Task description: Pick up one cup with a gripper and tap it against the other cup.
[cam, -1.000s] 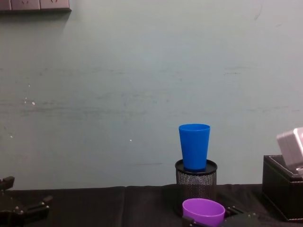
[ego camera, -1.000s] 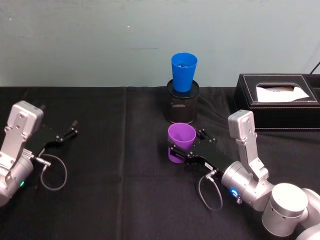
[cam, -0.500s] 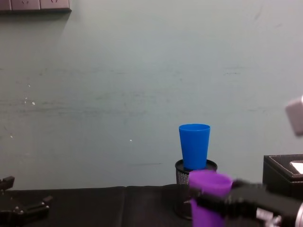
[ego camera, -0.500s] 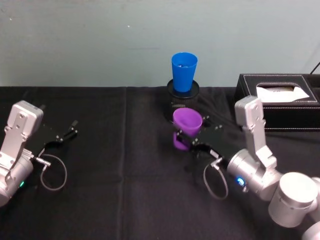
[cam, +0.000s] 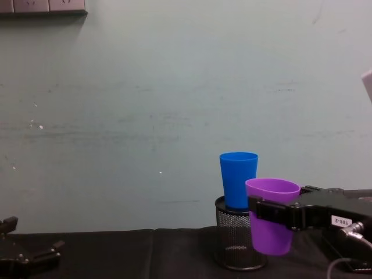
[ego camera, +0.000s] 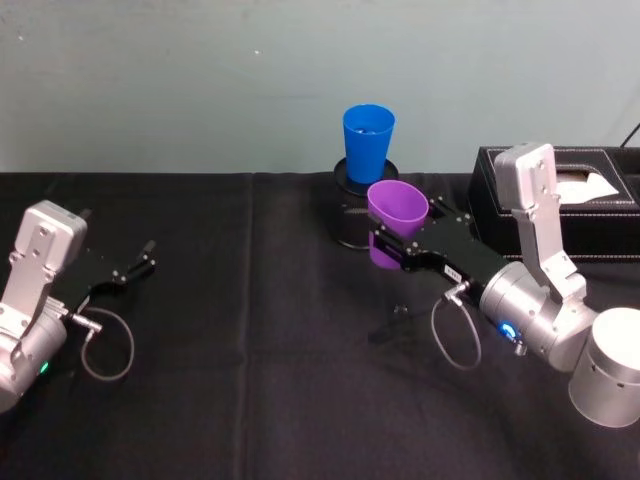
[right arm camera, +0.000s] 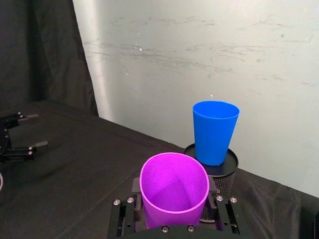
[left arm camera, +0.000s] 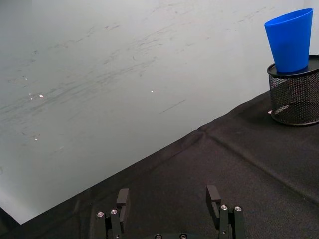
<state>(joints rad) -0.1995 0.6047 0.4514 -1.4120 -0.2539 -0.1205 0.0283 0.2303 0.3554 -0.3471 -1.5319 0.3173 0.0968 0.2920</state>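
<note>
**Purple cup gripped and off the table, close to the blue one**

I have the right gripper (ego camera: 386,252) clamped on the purple cup (ego camera: 397,212), one black finger on each side around the middle. The cup hangs clear of the black table (ego camera: 250,380), its mouth up and leaning slightly. Just ahead of the fingertips, and a little higher, the blue cup (ego camera: 367,143) stands upright on the black mesh pen holder (ego camera: 350,222). The purple rim sits beside the blue cup's lower wall; I cannot tell whether they touch. The left gripper (ego camera: 135,268) sits low over the cloth with its jaws spread and nothing between them, both cups well apart from it.
</note>
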